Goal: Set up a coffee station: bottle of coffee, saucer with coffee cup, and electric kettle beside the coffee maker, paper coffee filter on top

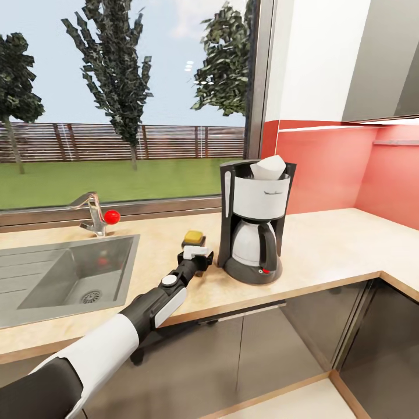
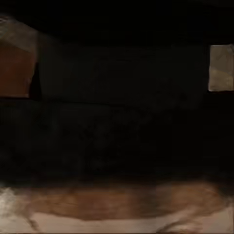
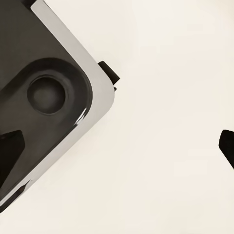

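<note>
My left arm reaches over the front edge of the tabletop (image 1: 326, 256), a smooth light-wood slab with a pale grain, over glossy grey cabinet fronts. My left claw (image 1: 196, 251) is black with a white block on its top, and it sits low over the wood. Just behind it I see a yellow lid (image 1: 194, 237), square with soft corners; this is the top of the bottle of coffee (image 1: 194, 238), and its dark body is hidden by my claw. My claw seems to be around the bottle, but I cannot tell if the fingers press it or stand apart. My left wrist view is nearly all dark, with only a blurred band of wood colour.

The coffee maker (image 1: 256, 221) stands upright just beside my left claw, toward the right end of the tabletop, near the front edge. It is tall and black with a matte white front panel, a pale rounded carafe with a black handle, and a red switch on its round base. The paper coffee filter (image 1: 269, 167), white and folded with a pointed shape, lies on top of it.

At the left end, the steel sink (image 1: 70, 273) is sunk in the tabletop, with a metal tap (image 1: 90, 212) behind it.

In my right wrist view, a dark glossy shape with a pale rim lies over a cream floor; I cannot tell the state of my right claw.
</note>
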Robot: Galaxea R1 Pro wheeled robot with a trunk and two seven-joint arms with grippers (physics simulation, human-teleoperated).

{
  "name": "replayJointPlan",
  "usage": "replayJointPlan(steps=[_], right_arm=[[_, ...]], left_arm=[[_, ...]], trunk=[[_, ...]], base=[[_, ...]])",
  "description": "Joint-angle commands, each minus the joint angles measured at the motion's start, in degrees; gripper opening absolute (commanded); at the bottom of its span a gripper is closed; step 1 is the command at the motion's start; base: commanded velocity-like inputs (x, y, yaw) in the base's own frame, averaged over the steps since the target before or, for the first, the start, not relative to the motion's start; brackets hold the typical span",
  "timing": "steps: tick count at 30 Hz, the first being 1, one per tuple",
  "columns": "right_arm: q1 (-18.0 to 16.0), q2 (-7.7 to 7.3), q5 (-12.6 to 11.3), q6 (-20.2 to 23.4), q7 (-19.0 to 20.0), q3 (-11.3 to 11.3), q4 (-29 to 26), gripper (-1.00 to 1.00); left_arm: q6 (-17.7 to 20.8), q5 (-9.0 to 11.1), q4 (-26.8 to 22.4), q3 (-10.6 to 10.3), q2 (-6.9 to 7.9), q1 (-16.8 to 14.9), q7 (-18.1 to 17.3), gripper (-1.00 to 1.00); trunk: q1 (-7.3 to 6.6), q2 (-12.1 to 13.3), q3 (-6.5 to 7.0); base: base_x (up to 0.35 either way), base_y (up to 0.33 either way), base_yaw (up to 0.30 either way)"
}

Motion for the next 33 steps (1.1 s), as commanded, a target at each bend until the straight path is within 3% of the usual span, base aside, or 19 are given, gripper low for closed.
replayJointPlan(steps=[1,15,33], right_arm=[[-0.05,-0.03,0.17,-0.14,0.27,-0.47,0.07,1.0],[-0.05,-0.03,0.17,-0.14,0.27,-0.47,0.07,1.0],[-0.05,-0.03,0.17,-0.14,0.27,-0.52,0.07,1.0]], left_arm=[[-0.39,0.6,0.01,-0.45,0.04,-0.1,0.45,1.0],[-0.39,0.6,0.06,-0.38,0.04,-0.1,0.45,1.0],[-0.39,0.6,0.05,0.34,0.13,-0.1,0.45,1.0]], trunk=[[0.0,-0.04,-0.06],[0.0,-0.04,-0.06],[0.0,-0.04,-0.06]], base=[[-0.012,0.0,0.0],[-0.117,0.0,0.0],[-0.312,0.0,0.0]])
